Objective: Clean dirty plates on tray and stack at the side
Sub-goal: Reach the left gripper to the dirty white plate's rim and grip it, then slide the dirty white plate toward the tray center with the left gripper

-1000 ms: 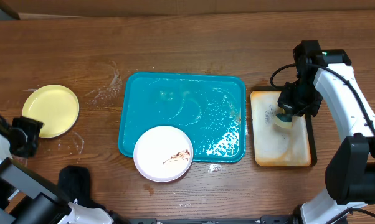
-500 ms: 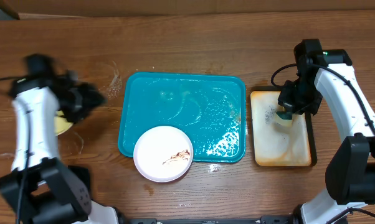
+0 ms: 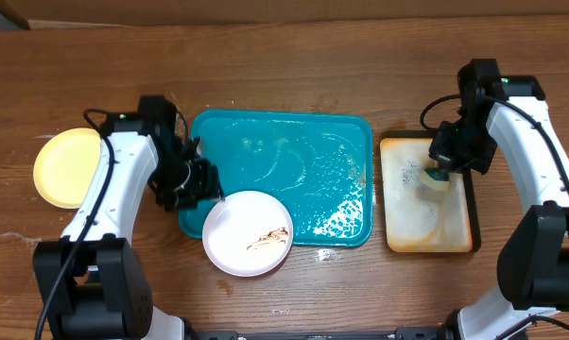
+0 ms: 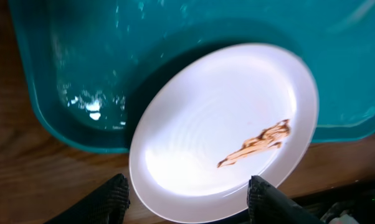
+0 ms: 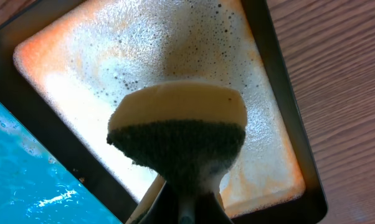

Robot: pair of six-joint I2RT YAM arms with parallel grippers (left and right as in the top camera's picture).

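Overhead: sponge [image 3: 436, 180], cream tray [image 3: 426, 231] beside teal tray [image 3: 284, 156]

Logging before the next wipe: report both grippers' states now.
Left gripper: open, empty, at the white plate.
Right gripper: shut on the sponge.

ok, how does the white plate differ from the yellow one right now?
The white plate carries a brown smear; the yellow plate shows none. The white plate overhangs the front rim of the tray; the yellow plate lies on the table left of it. Both are round, shallow, similar in size.
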